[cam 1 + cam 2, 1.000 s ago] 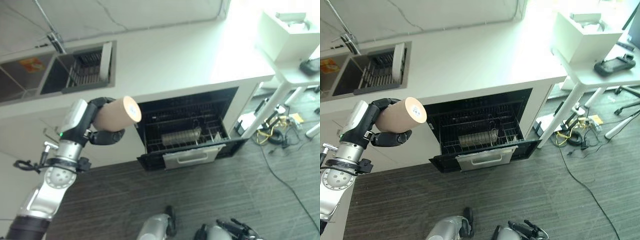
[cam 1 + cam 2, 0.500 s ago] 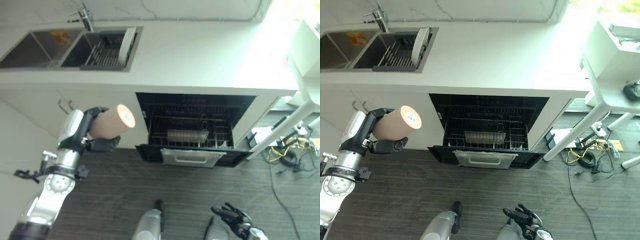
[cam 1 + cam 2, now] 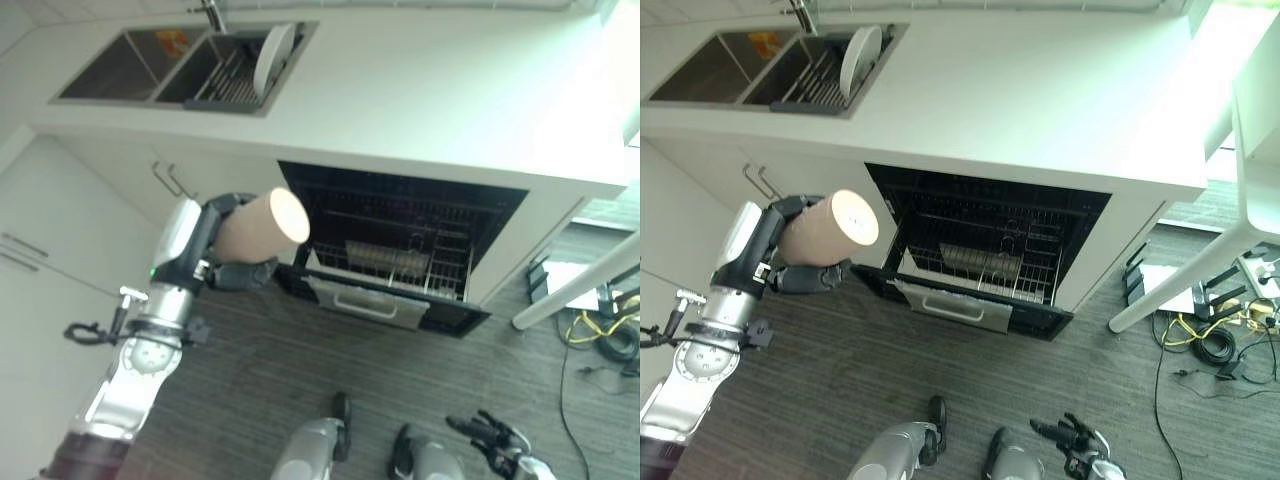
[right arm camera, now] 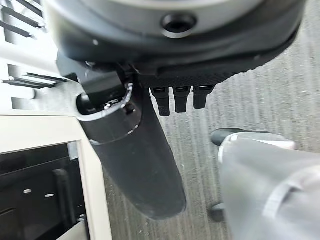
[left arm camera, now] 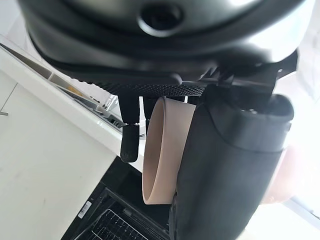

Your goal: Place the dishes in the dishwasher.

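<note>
Left hand (image 3: pixel 228 262) wrapped around a tan cup (image 3: pixel 262 224), fingers and thumb curled about its side, cup lying sideways with its pale base turned toward the open dishwasher (image 3: pixel 400 250) just beside it. Past the cup, the dishwasher's lower rack (image 3: pixel 385 275) pulled out over the dropped door, wire tines standing in it; farther off and above the hand, a white plate (image 3: pixel 270 58) upright in the sink rack (image 3: pixel 232 78) set into the table (image 3: pixel 440 90). Right hand (image 3: pixel 492 437) well above the floor, well apart from the cup, fingers straight and holding nothing.
</note>
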{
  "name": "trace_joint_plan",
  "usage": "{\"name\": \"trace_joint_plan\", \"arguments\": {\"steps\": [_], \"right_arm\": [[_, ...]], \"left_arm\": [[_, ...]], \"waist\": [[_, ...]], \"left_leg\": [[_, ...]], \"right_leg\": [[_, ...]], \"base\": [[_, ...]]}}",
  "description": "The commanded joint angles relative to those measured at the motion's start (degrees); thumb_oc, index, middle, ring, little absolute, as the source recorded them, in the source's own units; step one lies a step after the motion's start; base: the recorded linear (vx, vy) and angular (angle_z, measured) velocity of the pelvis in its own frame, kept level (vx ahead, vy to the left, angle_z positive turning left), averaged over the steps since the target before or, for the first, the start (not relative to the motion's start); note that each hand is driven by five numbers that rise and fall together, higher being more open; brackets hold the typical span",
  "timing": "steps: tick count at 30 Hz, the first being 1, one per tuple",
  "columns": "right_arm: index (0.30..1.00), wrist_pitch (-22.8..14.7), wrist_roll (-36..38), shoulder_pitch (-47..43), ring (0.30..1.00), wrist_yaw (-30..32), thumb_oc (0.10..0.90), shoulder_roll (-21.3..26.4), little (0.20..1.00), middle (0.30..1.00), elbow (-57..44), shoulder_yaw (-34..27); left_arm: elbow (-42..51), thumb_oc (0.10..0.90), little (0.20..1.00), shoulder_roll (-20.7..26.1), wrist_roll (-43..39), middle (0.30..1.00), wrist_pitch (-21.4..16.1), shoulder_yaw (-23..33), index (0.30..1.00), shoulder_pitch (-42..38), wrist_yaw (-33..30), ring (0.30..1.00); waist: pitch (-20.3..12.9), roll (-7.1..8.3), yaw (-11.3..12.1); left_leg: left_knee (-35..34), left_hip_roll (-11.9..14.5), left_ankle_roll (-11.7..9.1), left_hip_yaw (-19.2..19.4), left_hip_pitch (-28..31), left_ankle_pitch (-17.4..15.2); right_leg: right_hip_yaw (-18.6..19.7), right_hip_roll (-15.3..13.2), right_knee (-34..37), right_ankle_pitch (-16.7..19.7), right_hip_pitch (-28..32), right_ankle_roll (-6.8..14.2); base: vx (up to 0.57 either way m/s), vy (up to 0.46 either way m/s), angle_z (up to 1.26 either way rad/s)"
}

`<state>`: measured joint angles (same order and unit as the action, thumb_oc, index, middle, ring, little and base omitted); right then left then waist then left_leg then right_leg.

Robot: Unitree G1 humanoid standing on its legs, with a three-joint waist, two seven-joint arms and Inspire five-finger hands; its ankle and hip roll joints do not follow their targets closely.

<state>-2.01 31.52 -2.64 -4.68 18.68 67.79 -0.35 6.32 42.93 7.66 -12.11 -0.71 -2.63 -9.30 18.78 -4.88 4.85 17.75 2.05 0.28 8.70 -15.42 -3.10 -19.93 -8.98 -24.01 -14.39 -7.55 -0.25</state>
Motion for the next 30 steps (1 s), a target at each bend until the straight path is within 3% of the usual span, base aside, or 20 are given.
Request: {"name": "trace_joint_plan", "arguments": {"steps": [1, 4, 6, 7, 11, 12, 16, 20, 27, 30], "right_arm": [[0.9, -0.3, 0.0, 0.0, 0.9, -0.6, 0.8, 0.9, 0.9, 0.9, -0.7, 1.2], [0.9, -0.5, -0.1, 0.5, 0.9, -0.8, 0.8, 0.0, 0.9, 0.9, -2.0, 1.4], [0.9, -0.5, -0.2, 0.8, 0.9, -1.3, 0.8, -0.6, 0.9, 0.9, -3.0, 1.8], [0.9, -0.5, -0.3, 0.7, 0.9, -1.4, 0.8, -0.6, 0.9, 0.9, -3.1, 1.8], [0.9, -1.1, -2.5, 0.0, 0.9, -1.9, 0.8, -0.9, 0.9, 0.9, -2.7, 2.5], [0.9, -0.7, -2.5, -0.4, 0.9, -1.8, 0.8, -0.9, 0.9, 0.9, -2.6, 2.5], [0.9, 0.1, -3.4, -0.5, 0.9, -2.4, 0.8, -1.3, 0.9, 0.9, -2.1, 1.6], [0.9, 1.8, -4.0, 0.7, 0.9, -1.5, 0.8, -1.7, 0.9, 0.9, -2.3, 1.7], [0.9, 0.8, -2.6, -0.4, 0.9, -2.7, 0.8, 0.6, 0.9, 0.9, -0.2, 2.5], [0.9, 0.2, -1.9, -1.3, 0.9, -3.7, 0.8, 1.9, 0.9, 0.9, 0.3, 2.2]], "left_arm": [[5.7, 0.4, 0.3, 1.4, 1.2, 0.3, -3.3, 7.1, 0.3, -5.1, -3.5, 0.3], [5.7, 0.4, 0.3, 1.6, 2.6, 0.3, -4.0, 7.1, 0.3, -4.8, -3.4, 0.3], [5.0, 0.4, 0.3, 1.8, 3.4, 0.3, -3.9, 6.4, 0.3, -5.3, -4.1, 0.3], [4.8, 0.4, 0.3, 1.9, 3.5, 0.3, -3.8, 6.3, 0.3, -5.4, -4.2, 0.3], [3.3, 0.4, 0.3, 2.8, 3.5, 0.3, -4.0, 5.1, 0.3, -6.8, -5.8, 0.3], [2.9, 0.4, 0.3, 3.2, 3.4, 0.3, -4.0, 4.9, 0.3, -7.2, -6.0, 0.3], [1.9, 0.4, 0.3, 5.3, 2.2, 0.3, -4.0, 4.1, 0.3, -7.8, -6.2, 0.3], [1.7, 0.4, 0.3, 5.6, 1.3, 0.3, -3.5, 4.2, 0.3, -7.6, -4.9, 0.3], [3.3, 0.4, 0.3, 5.6, 0.0, 0.3, -1.0, 4.2, 0.3, -8.5, -5.4, 0.3], [2.5, 0.4, 0.3, 6.3, -1.9, 0.3, -1.7, 5.1, 0.3, -9.4, -5.0, 0.3]], "waist": [[-2.5, -0.07, 1.3], [-2.2, -0.43, 1.4], [-1.7, -0.36, 0.7], [-1.7, -0.29, 0.6], [-1.1, 0.12, -0.5], [-1.1, 0.47, -0.8], [-1.2, 2.71, -1.8], [-2.4, 2.9, -2.3], [-3.2, 3.44, -2.5], [-3.0, 3.47, -2.6]], "left_leg": [[-0.6, 1.0, -1.0, 0.9, 3.7, -4.7], [-0.6, 0.9, 0.9, 0.9, 4.6, -5.7], [-0.6, 0.1, 2.7, 0.9, 5.5, -6.9], [-0.6, 0.0, 2.8, 0.9, 5.7, -7.0], [-0.6, -0.1, 2.2, 0.5, 7.3, -7.7], [-0.6, -0.1, 2.1, 0.5, 7.6, -8.1], [-0.6, -1.0, 2.2, 0.5, 9.5, -10.5], [-0.6, 0.1, 1.8, -0.1, 10.3, -10.8], [-0.6, 3.9, -2.3, -0.7, 10.0, -8.2], [-0.6, 4.0, -3.5, -0.9, 9.7, -7.1]], "right_leg": [[-0.9, 0.8, 6.8, 3.1, 5.2, 6.5], [-0.8, 1.4, 2.9, 3.7, 5.9, 7.0], [1.0, -1.2, -6.2, 5.3, 1.9, 7.6], [1.3, -1.5, -6.5, 5.5, 1.5, 7.6], [2.8, -2.2, 2.5, 7.8, 1.6, 8.3], [3.2, -2.9, 6.0, 10.2, 1.1, 8.8], [7.8, -6.9, 6.8, 13.6, -3.3, 11.7], [8.9, -6.1, 6.8, 11.5, -2.4, 12.2], [7.1, -3.1, 6.8, 7.5, -1.6, 9.3], [6.5, -2.5, 6.8, 6.9, -2.4, 8.0]], "base": [[0.09, 0.143, -0.17], [0.11, 0.144, -0.08], [0.09, 0.155, -0.05], [0.1, 0.097, -0.02], [0.1, -0.053, -0.05], [0.1, -0.127, -0.06], [0.21, -0.25, 0.0], [0.25, -0.262, 0.31], [0.15, -0.286, 0.07], [0.04, -0.226, -0.04]]}}
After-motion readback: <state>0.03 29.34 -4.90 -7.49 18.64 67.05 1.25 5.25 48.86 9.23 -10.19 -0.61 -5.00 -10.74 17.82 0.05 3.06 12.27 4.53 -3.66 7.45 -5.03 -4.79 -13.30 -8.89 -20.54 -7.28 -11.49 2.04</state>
